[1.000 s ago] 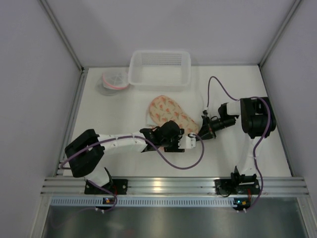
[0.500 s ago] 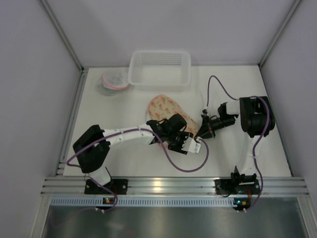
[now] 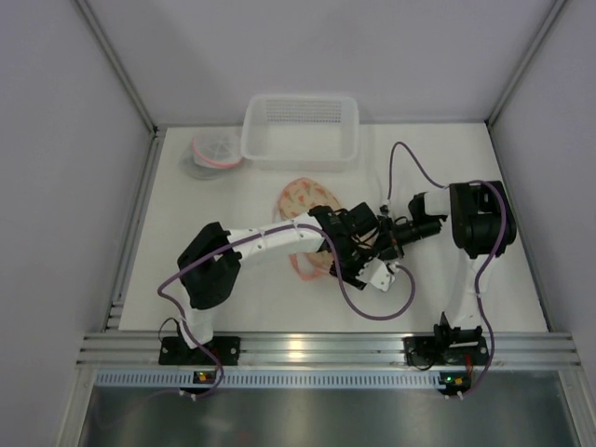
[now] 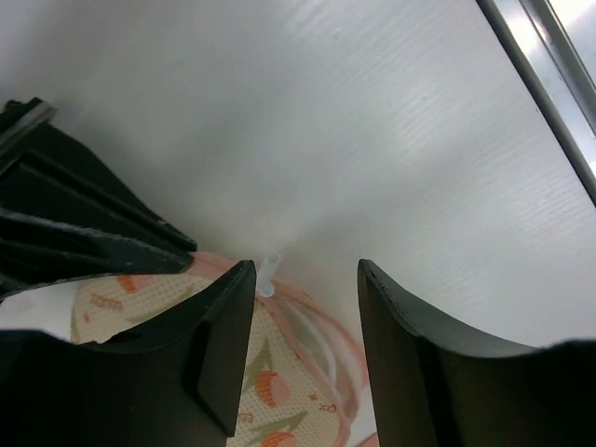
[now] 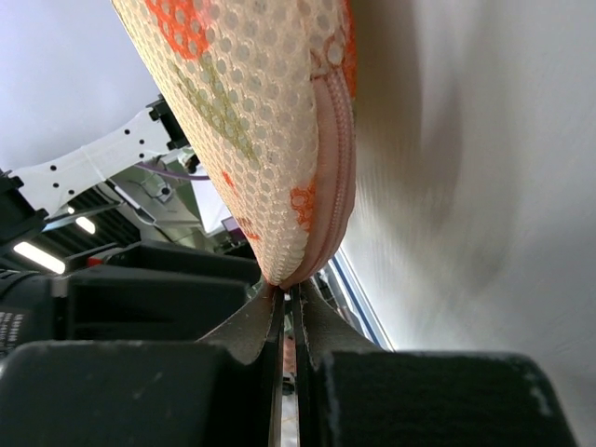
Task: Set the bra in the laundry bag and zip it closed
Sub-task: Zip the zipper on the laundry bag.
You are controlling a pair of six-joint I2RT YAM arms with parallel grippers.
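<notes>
Laundry bag [image 5: 270,121] lies on table [image 4: 372,112], corner pinched tight by right gripper [image 5: 289,303]; left gripper [image 4: 303,279] spread astride what looks like zipper pull [image 4: 270,270]. Centre pull between fingers, close, drag along zipper while right anchors.

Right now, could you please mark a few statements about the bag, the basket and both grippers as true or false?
1. The right gripper is shut on the edge of the laundry bag. True.
2. The left gripper is clamped on the bag. False: its jaws stand open and grip nothing.
3. The laundry bag sits inside the white basket. False: it is out on the table, on the arms' side of the basket.
4. The bag is mesh with an orange print. True.
</notes>
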